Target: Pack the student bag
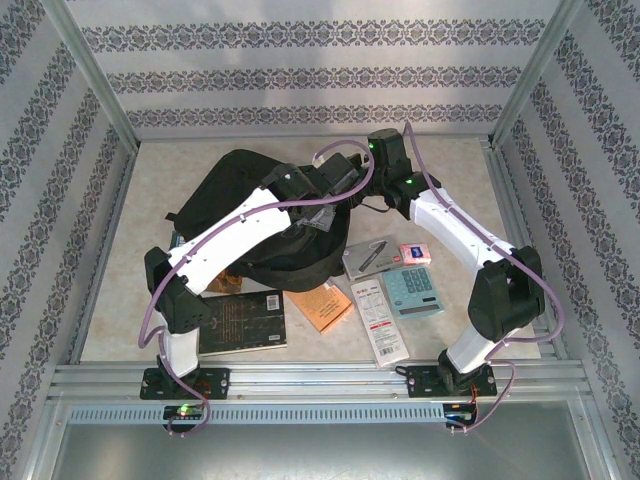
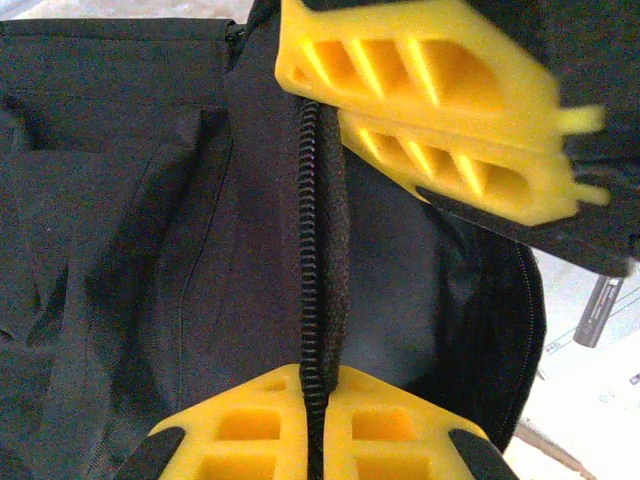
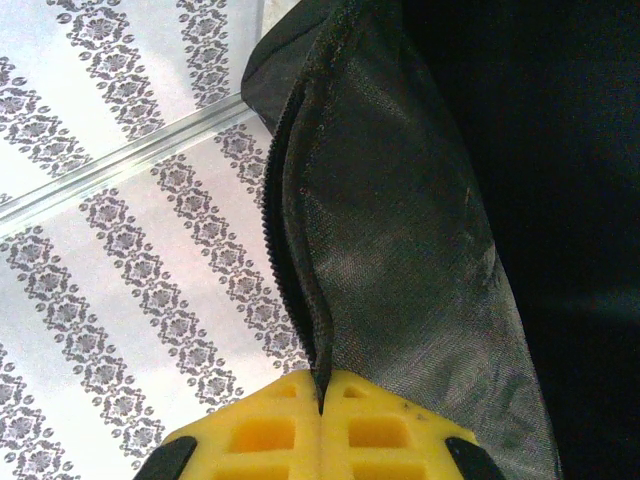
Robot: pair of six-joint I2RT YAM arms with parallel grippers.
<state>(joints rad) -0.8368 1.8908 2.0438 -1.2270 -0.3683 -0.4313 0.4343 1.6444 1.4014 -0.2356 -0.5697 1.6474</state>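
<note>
At centre left of the top view, the student bag lies on the counter, a slumped black mass. Both arms reach over it, the left arm from the lower left and the right arm from the lower right. This view does not resolve what the fingers are doing.

The wrist views supply that. In the left wrist view, the left fingers at the bottom edge are pressed together on the bag's zip, which runs up the middle of the frame. The right fingers show at the upper right of that frame, also closed together, at the upper end of the same zip line. In the right wrist view, the right fingers at the bottom edge pinch the bag's zipped fabric edge, which is lifted against the patterned wall. That wall is not seen from the left wrist.

Count, from the top view:
- Student bag: one.
- Arms: two.
- Loose items on the counter below and right of the bag: six.
  - One black book
  - One orange booklet
  - One long white packet
  - One calculator
  - One pink eraser
  - One grey packet

All six lie outside the bag.
</note>
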